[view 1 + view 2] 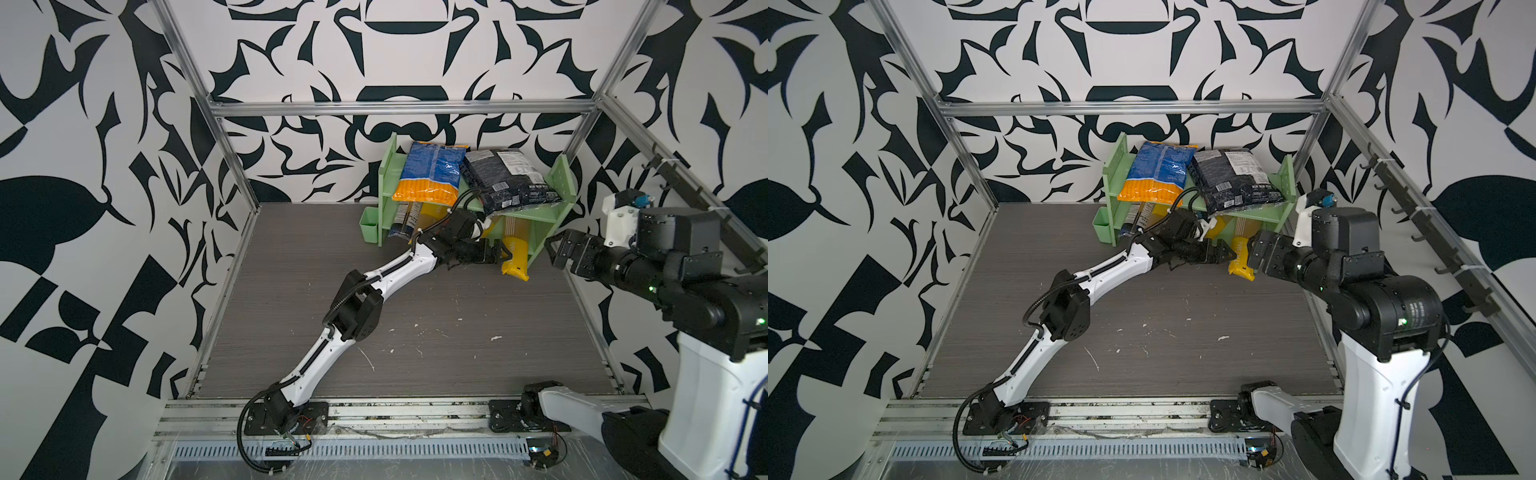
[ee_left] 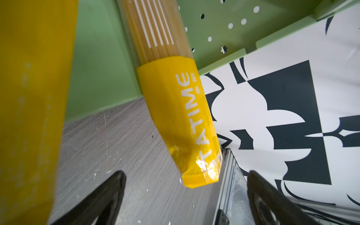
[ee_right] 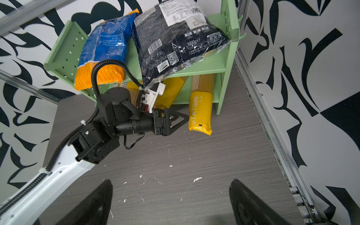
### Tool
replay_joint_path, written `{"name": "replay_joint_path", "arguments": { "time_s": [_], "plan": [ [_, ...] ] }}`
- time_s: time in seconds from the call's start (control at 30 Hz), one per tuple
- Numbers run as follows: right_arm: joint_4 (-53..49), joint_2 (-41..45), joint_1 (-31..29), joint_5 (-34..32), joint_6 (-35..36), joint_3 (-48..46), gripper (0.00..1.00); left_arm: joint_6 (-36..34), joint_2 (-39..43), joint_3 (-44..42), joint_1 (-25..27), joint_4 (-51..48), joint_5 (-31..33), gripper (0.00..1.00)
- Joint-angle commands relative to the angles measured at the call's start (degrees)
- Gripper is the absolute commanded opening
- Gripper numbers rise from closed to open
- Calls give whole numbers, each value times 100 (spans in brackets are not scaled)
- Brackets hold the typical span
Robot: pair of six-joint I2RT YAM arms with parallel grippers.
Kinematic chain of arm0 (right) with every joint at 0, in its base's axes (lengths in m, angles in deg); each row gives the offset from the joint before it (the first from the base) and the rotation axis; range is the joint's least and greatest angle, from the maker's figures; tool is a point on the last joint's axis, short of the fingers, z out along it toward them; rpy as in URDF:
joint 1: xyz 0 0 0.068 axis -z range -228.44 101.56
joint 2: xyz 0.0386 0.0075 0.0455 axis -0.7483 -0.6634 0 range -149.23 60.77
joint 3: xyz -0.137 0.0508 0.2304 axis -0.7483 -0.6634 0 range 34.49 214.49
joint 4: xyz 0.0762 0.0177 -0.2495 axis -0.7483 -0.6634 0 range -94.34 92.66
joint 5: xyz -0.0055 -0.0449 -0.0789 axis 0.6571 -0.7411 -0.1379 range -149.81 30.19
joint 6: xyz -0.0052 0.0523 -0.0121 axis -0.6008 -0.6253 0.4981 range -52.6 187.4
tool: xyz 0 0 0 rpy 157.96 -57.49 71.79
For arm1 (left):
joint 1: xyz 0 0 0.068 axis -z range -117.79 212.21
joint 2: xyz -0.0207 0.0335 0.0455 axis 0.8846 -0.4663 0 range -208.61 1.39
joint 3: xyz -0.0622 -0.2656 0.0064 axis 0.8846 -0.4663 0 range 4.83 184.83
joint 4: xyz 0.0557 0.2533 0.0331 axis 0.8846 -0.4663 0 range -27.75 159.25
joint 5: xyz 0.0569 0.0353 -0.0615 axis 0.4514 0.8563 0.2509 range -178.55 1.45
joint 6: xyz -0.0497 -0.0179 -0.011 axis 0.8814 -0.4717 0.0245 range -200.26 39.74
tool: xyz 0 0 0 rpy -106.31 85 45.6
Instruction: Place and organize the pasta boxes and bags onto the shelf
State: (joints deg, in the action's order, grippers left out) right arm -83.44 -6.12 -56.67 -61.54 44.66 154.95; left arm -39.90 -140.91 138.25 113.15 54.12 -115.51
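Observation:
The light green shelf (image 1: 559, 178) stands at the back right. On its top tier lie a blue-and-orange bag (image 1: 432, 174) and a black bag (image 1: 507, 178). A yellow spaghetti pack (image 1: 515, 253) pokes out of the lower tier onto the table, beside a second yellow pack (image 3: 171, 93) and a navy-clear pack (image 1: 405, 220). My left gripper (image 1: 500, 254) is open just short of the first yellow pack's end (image 2: 200, 177), holding nothing. My right gripper (image 3: 171, 182) hovers open and empty over the table near the shelf's right side.
A small green cup (image 1: 370, 226) hangs on the shelf's left side. The aluminium frame rail (image 3: 272, 126) and patterned wall run close along the shelf's right. White crumbs (image 3: 197, 179) dot the grey tabletop. The left arm (image 1: 374, 286) stretches diagonally across the table.

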Motion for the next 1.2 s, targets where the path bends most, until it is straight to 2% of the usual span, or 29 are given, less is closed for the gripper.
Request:
{"name": "replay_joint_path", "arguments": {
  "time_s": [0.0, 0.33, 0.5, 0.7, 0.93, 1.17],
  "plan": [
    [-176, 100, 21, 87, -121, -191, 90, -326, 855, -70, -110, 702, -126, 100],
    [461, 551, 15, 271, -561, -2019, 60, -630, 2060, -1552, -75, 876, -533, 99],
    [911, 673, 22, 466, -873, -2945, 58, -716, 2579, -2100, -23, 742, -710, 99],
    [1523, 701, 22, 588, -1100, -3786, 64, -1077, 3162, -2762, -23, 324, -655, 99],
    [2086, 234, 21, 353, -1313, -4489, 58, -1554, 3963, -3448, -82, -188, 28, 99],
    [2501, -377, 17, -146, -1581, -4777, 56, -1581, 4932, -4465, -619, -530, 696, 99]
  ]
}}
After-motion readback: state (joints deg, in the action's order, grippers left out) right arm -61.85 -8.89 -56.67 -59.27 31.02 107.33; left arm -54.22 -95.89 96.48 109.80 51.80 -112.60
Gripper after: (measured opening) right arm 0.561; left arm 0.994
